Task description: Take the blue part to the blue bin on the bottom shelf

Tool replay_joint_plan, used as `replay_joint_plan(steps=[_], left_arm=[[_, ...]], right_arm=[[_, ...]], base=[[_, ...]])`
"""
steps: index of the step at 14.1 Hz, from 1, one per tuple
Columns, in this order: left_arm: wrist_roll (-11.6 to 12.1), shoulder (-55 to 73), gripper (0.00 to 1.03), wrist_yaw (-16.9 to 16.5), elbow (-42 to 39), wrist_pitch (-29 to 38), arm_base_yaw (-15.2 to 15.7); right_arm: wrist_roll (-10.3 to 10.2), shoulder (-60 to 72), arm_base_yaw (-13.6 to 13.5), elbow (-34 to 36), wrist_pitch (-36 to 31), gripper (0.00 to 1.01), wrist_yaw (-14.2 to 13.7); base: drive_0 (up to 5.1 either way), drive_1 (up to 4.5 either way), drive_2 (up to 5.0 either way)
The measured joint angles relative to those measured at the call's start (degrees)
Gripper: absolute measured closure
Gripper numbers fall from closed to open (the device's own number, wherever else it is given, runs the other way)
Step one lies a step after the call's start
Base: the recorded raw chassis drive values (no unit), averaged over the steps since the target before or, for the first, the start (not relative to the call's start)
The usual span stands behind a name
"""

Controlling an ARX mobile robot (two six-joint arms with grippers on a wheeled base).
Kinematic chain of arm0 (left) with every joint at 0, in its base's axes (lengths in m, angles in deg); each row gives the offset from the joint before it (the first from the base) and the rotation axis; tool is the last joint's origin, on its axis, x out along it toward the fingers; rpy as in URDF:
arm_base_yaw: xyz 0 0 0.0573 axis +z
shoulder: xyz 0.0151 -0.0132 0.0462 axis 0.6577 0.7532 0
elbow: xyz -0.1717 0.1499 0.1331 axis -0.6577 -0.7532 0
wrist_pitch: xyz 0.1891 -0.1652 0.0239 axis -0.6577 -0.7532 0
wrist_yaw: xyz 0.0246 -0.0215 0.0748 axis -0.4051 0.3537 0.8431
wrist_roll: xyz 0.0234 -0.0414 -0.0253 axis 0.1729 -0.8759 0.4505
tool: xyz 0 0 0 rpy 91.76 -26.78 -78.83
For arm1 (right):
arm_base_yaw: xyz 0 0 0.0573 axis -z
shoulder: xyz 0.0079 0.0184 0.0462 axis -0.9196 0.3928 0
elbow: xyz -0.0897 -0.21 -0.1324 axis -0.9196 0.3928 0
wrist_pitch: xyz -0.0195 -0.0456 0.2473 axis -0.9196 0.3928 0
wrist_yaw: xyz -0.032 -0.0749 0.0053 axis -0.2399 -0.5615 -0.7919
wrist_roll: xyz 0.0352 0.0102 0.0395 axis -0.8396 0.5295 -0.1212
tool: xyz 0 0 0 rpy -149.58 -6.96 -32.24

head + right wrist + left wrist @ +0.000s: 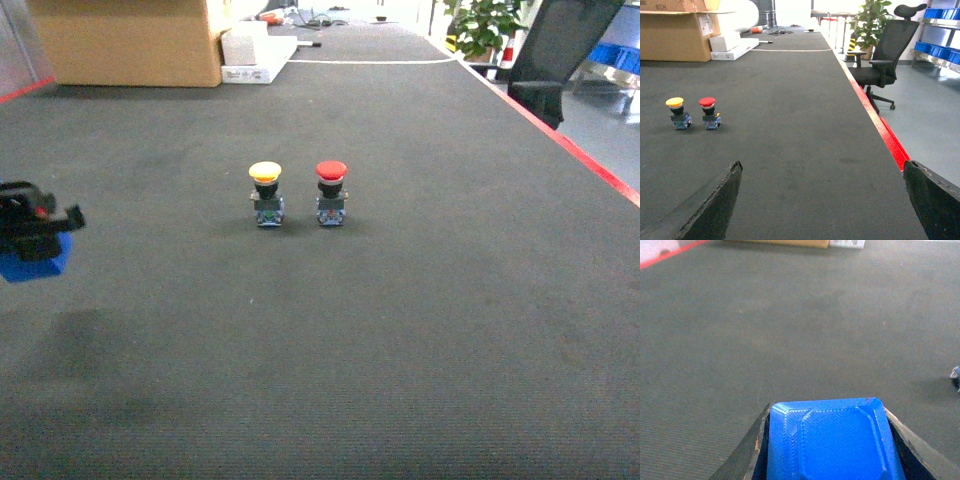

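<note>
1. No writing is showing clearly enough to read; the label on the cardboard box (675,30) is staying illegible.
2. The left gripper (35,225) is clamping the blue part (832,440) between its fingers, hovering at the far left above the dark mat (400,330).
3. The right gripper (822,200) is standing wide open, holding nothing.
4. The yellow-capped push button (266,194) and red-capped push button (331,192) are standing upright side by side mid-mat, well apart from the blue part; an office chair (882,60) is standing beyond the mat's red edge.

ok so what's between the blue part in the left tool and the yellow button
Nothing. In the head view only bare dark mat lies between the blue part, held in the left tool, and the yellow button; the red button stands beyond it.
</note>
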Motion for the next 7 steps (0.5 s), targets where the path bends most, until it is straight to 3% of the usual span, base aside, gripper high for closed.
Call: replay_joint_plan(steps=[1, 4, 7], left_arm=[[0.07, -7.82, 0.59, 0.42, -4.28, -1.68, 0.61], [0.52, -35.17, 0.59, 1.25, -13.66, -16.63, 0.17], [1.29, -62.79, 0.59, 7.48, -19.93, -35.85, -6.14]], right_arm=[[0.0, 0.0, 0.0, 0.0, 0.0, 0.03, 0.02], [0.0, 0.0, 0.0, 0.0, 0.0, 0.03, 0.0], [0.0, 0.0, 0.0, 0.0, 0.0, 0.03, 0.0]], base=[[0.0, 0.0, 0.0], [0.0, 0.0, 0.0], [0.0, 0.0, 0.0]])
